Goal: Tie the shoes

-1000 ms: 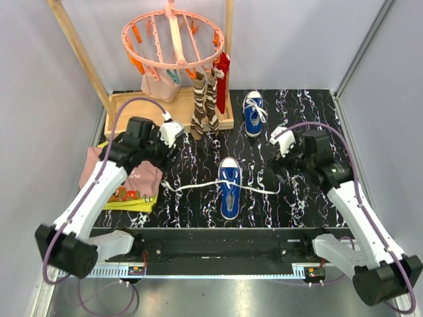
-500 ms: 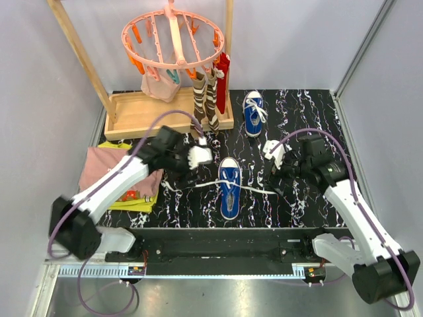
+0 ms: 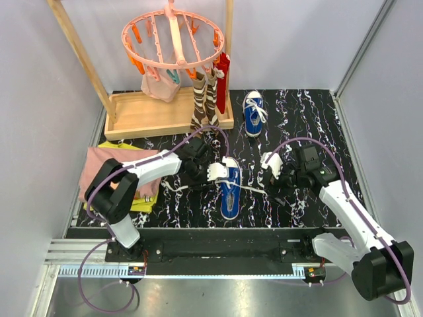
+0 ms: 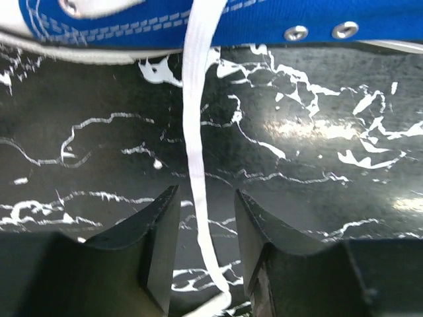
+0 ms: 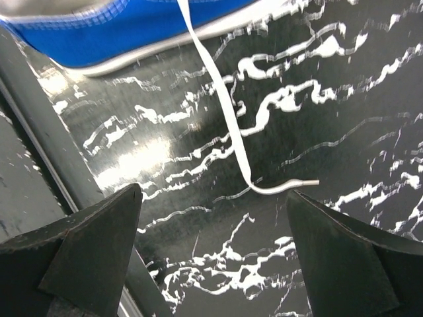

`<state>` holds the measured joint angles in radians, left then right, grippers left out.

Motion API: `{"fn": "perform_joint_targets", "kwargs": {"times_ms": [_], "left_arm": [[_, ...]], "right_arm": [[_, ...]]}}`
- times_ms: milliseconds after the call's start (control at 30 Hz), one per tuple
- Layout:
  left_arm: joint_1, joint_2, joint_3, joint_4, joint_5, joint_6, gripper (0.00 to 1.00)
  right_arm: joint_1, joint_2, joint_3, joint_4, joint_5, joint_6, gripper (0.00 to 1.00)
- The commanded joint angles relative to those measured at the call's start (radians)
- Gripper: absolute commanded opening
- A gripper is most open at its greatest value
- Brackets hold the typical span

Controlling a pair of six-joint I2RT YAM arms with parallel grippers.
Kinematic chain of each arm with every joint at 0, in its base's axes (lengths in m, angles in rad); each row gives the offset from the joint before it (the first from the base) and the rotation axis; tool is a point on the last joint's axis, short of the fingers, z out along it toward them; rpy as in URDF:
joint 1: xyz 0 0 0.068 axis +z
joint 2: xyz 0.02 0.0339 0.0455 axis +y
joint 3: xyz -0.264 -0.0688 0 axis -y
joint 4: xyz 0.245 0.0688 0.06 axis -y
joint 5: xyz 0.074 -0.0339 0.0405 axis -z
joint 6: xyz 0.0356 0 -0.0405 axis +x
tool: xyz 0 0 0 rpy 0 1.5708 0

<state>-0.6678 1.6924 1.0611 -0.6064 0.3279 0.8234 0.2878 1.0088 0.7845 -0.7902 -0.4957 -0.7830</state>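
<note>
One blue sneaker (image 3: 229,189) lies in the middle of the black marbled table (image 3: 310,112), its white laces (image 3: 177,188) spread out flat to the left and right. The second sneaker (image 3: 253,113) lies at the back. My left gripper (image 3: 210,173) is at the near shoe's left side. In the left wrist view it (image 4: 206,195) is open, low over the table, with the left lace (image 4: 193,165) running between the jaws, untouched, from the shoe (image 4: 218,23). My right gripper (image 3: 271,177) is wide open (image 5: 213,193) just short of the right lace's end (image 5: 291,187).
A wooden rack (image 3: 142,112) with a pink peg hanger (image 3: 173,36) and hanging socks (image 3: 205,99) stands at the back left. Folded clothes (image 3: 99,173) lie at the left edge. Walls close in on both sides.
My left arm has swung right from over the folded clothes to the near shoe's left lace. My right gripper has shifted left and lower toward the right lace.
</note>
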Motion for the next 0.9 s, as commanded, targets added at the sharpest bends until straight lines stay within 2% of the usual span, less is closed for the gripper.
{"fn": "perform_joint_targets", "kwargs": {"times_ms": [0, 267, 333, 467, 500, 567, 733, 867], "left_arm": [[-0.016, 0.023, 0.043, 0.08, -0.009, 0.063, 0.39], [-0.029, 0.087, 0.065, 0.068, -0.003, 0.109, 0.34], [-0.029, 0.095, 0.066, 0.057, -0.004, 0.118, 0.28], [-0.029, 0.082, 0.062, 0.037, 0.029, 0.122, 0.1], [-0.029, 0.072, 0.06, 0.034, 0.045, 0.111, 0.03], [-0.029, 0.029, 0.053, 0.031, 0.098, 0.088, 0.0], [-0.027, -0.079, 0.027, 0.104, 0.195, -0.059, 0.0], [-0.027, -0.114, 0.007, 0.21, 0.256, -0.258, 0.0]], "right_arm": [[-0.002, 0.003, -0.019, 0.019, 0.078, -0.021, 1.0], [-0.004, 0.042, -0.027, 0.029, 0.091, -0.002, 1.0], [-0.004, 0.04, -0.034, 0.034, 0.094, -0.007, 1.0], [-0.004, 0.042, -0.048, 0.048, 0.091, -0.01, 1.0], [-0.004, 0.042, -0.056, 0.051, 0.091, -0.015, 1.0], [-0.004, 0.042, -0.065, 0.075, 0.097, -0.041, 1.0], [-0.004, 0.062, -0.096, 0.15, 0.138, -0.056, 0.99], [-0.004, 0.115, -0.093, 0.175, 0.138, -0.059, 0.95]]}}
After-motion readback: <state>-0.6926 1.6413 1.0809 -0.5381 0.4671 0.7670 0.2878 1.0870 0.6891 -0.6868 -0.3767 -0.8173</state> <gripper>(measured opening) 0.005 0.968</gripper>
